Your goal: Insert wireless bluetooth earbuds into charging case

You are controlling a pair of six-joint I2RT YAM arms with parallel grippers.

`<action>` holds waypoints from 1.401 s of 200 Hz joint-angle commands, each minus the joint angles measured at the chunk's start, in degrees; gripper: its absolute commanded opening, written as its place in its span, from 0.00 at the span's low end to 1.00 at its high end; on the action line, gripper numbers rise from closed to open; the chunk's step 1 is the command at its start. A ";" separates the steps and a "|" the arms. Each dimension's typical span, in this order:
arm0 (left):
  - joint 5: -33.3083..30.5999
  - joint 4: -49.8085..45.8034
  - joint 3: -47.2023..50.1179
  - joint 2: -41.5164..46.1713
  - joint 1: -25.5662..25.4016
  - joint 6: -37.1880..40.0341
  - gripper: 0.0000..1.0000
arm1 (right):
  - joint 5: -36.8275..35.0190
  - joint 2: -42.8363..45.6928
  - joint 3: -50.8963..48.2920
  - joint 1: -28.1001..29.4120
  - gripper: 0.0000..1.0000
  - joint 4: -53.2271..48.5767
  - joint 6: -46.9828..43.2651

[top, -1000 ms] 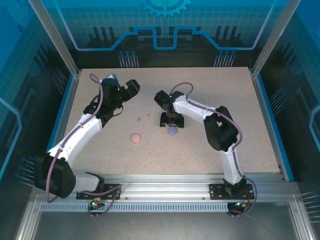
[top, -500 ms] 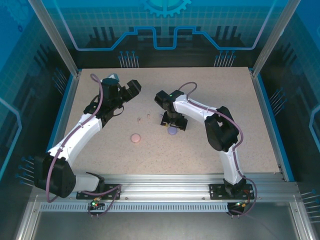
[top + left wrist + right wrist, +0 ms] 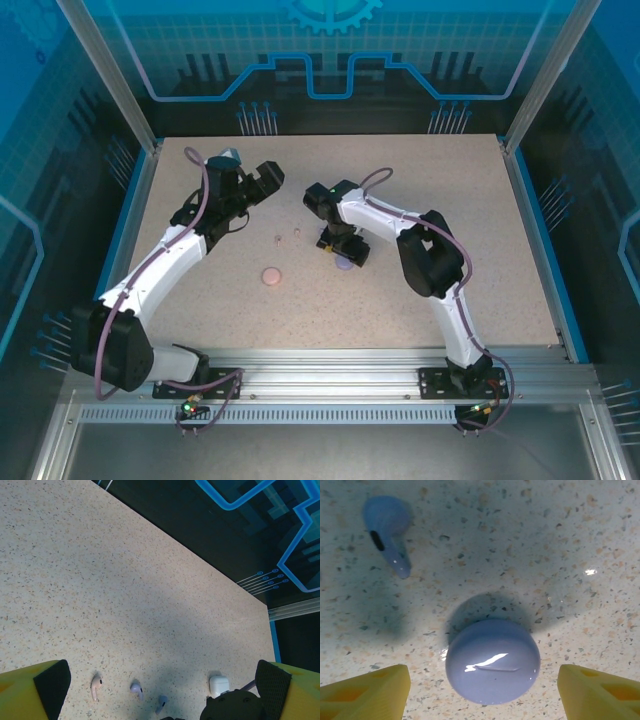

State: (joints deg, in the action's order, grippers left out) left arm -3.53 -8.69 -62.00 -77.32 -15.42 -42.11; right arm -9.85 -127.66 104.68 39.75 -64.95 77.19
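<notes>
the right gripper (image 3: 345,252) hangs low over the middle of the table (image 3: 500,220). its yellow fingers (image 3: 365,692) stand apart on either side of the round purple case (image 3: 492,661). bare table shows between each finger and the case, so it grips nothing. a purple earbud (image 3: 390,527) lies on the table just past the case, up and to the left in the wrist view, and does not touch it.

the left gripper (image 3: 252,178) is held above the far left part of the table, jaws spread wide and empty. its wrist camera looks across at a loose row of small things on the table: a pink earbud (image 3: 95,687), beside it a lilac earbud (image 3: 136,689), then a bluish earbud (image 3: 161,702). the bluish one may be the same bud the right wrist sees, though the shadow makes that hard to tell. a white case (image 3: 219,685) sits just beside the right arm's dark wrist (image 3: 232,707).

a pink case (image 3: 271,275) lies nearer the arm bases, left of the purple case and well apart from both grippers.
</notes>
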 commanded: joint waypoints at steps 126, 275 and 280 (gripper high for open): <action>1.77 -0.11 -1.81 -0.71 0.50 0.45 0.99 | 0.40 0.30 -7.39 -0.44 0.69 5.14 2.78; 8.47 0.07 2.45 2.00 0.48 -0.26 0.99 | 1.32 7.84 -16.03 -0.81 0.46 11.35 -16.23; 8.61 0.04 2.90 2.31 0.49 -0.30 0.99 | 1.80 8.31 -16.63 -0.80 0.46 11.74 -17.62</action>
State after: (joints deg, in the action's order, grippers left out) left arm 2.04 -8.62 -61.54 -77.69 -15.42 -42.11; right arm -8.38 -122.39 91.66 39.31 -52.62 67.42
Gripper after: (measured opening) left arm 0.987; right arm 0.478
